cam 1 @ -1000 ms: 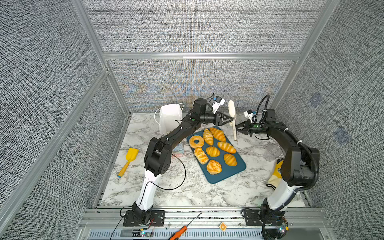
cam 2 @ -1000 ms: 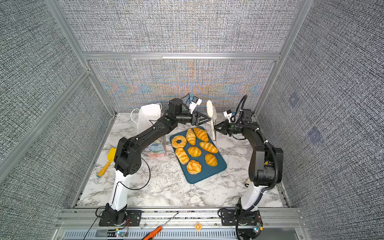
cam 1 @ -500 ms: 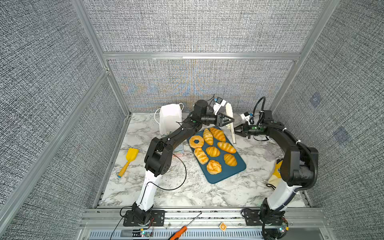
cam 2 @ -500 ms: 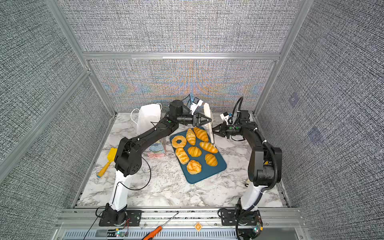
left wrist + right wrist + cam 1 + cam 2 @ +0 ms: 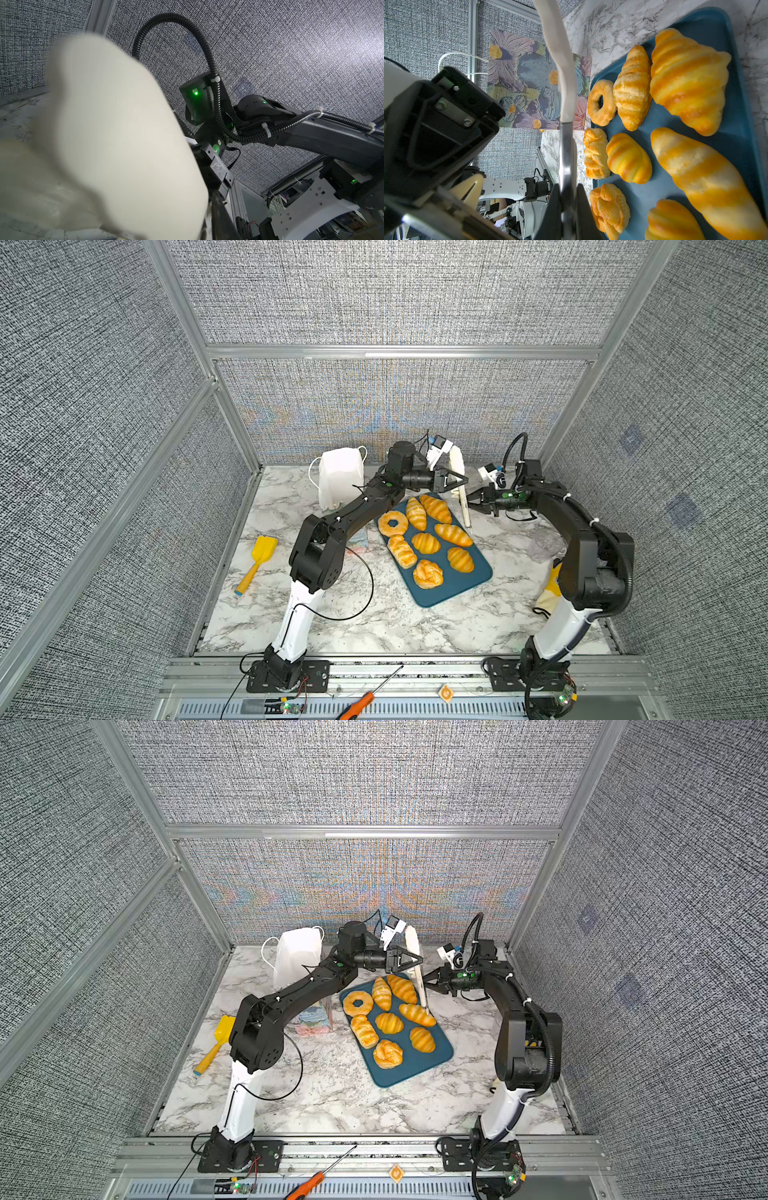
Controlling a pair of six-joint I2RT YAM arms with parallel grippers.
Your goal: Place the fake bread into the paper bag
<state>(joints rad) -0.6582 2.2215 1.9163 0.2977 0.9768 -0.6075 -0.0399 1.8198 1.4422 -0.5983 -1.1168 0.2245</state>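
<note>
In both top views, eight glossy golden-orange pieces of fake bread (image 5: 426,542) (image 5: 388,1022) lie on a teal rectangular tray (image 5: 461,585) (image 5: 419,1069) at the centre of the frame, none of them in the paper bag (image 5: 340,477) (image 5: 297,957), which shows as a white form with thin cord handles upper left of the tray, behind the left arm. Above the tray's upper right corner a pair of cream-tipped metal tongs (image 5: 458,462) (image 5: 412,940) stands nearly upright, tips up. The left gripper (image 5: 463,482) (image 5: 417,960) sits at their cream tips, and I cannot tell whether those fingers press on them. The right gripper (image 5: 469,504) (image 5: 426,982) meets the tongs' metal arms from the right. A yellow plastic toy shovel (image 5: 257,560) lies at the left of the marble table. In the left wrist view, the tongs' blurred cream tips fill the left half of the frame, with the black right arm (image 5: 311,128) on the right; the grip is not readable here. In the right wrist view, the right gripper (image 5: 568,189) at the bottom centre has its two black fingers pinched on the tongs' thin metal arms. The left gripper (image 5: 446,124) fills the left of the frame. The fake bread (image 5: 629,158) covers the tray (image 5: 735,135) on the right, and the bag's blue-purple floral face (image 5: 529,83) sits at the upper centre.
</note>
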